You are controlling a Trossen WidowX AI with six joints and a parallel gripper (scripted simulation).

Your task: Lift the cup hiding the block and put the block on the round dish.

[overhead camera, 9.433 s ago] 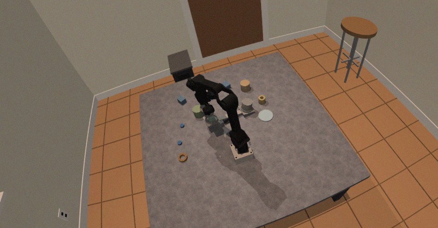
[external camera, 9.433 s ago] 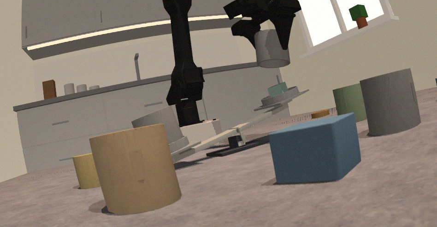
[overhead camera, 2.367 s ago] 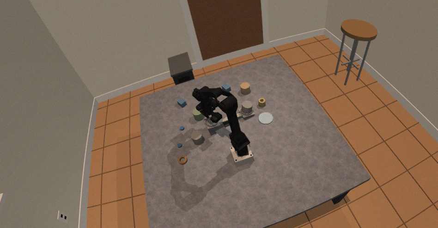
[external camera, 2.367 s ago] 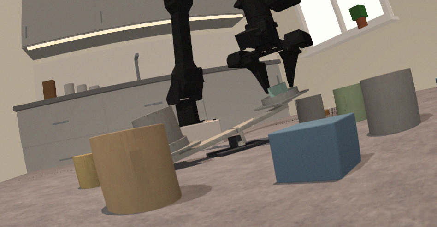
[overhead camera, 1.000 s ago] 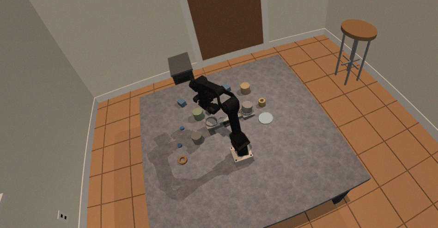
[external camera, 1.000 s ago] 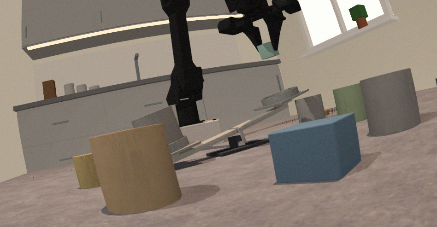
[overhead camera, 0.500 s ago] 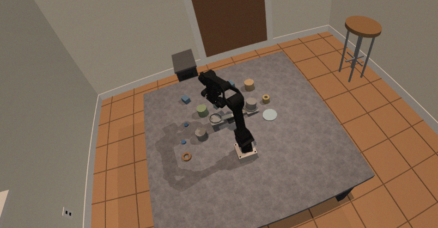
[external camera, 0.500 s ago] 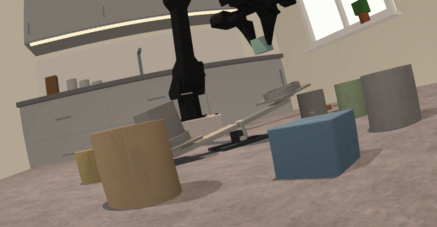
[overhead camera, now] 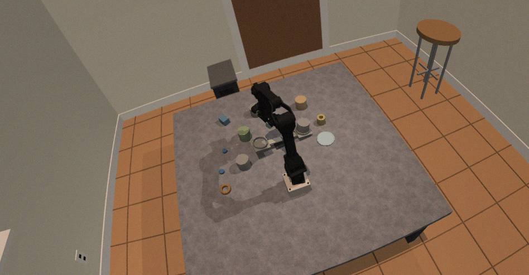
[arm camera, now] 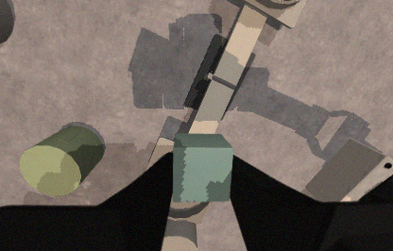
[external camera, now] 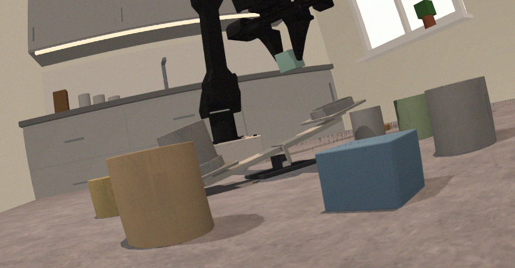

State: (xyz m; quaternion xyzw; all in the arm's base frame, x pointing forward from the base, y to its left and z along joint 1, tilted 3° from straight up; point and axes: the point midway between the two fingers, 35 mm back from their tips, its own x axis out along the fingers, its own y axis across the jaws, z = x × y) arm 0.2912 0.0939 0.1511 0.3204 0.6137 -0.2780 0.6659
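Observation:
My gripper [overhead camera: 269, 124] [external camera: 289, 58] [arm camera: 198, 159] is shut on a pale green block [external camera: 284, 63] [arm camera: 202, 165], holding it high above the table near the balance. One grey cup [overhead camera: 303, 125] [external camera: 207, 143] stands on the lower end of the tilted balance [arm camera: 215, 106]. The raised end's ring [overhead camera: 260, 142] [external camera: 331, 108] is empty. The other grey cup [overhead camera: 243, 162] [external camera: 367, 123] stands upright on the table beside that end. The round pale dish [overhead camera: 325, 138] lies beyond the cup-bearing end, with nothing on it.
A green cylinder [overhead camera: 244, 134] [arm camera: 49, 170] stands near the raised end. A tan cylinder [overhead camera: 300, 102] [external camera: 160, 194] and a yellow hollow cylinder [overhead camera: 321, 120] stand near the dish side. A blue block [overhead camera: 224, 120], another grey cylinder [external camera: 461, 116], an orange ring [overhead camera: 225, 192] and small blue discs [overhead camera: 224, 150] also lie about.

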